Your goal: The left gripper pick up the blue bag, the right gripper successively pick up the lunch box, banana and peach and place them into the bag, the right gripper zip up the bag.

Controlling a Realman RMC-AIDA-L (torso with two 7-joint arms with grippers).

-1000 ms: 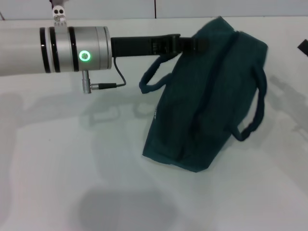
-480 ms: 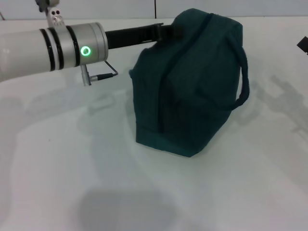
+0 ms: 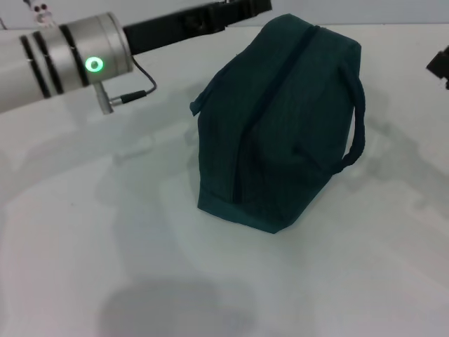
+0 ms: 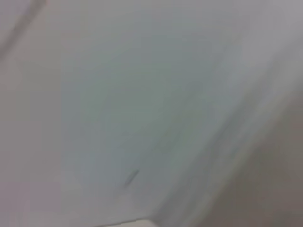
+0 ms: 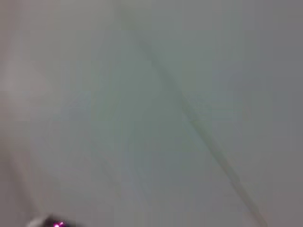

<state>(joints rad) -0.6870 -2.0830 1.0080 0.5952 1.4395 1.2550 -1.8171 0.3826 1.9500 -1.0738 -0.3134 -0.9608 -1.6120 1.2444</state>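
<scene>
Blue bag (image 3: 280,119): upright, table (image 3: 105,232) centre, zipper shut | left gripper (image 3: 245,8): arm slanting in from far left, tip beside bag's far-left top, grip unclear | near table bare.

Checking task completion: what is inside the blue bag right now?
Nothing inside can be seen. The blue bag sits on the white table with its top closed, so the fabric hides any contents. No lunch box, banana or peach shows on the table.
</scene>
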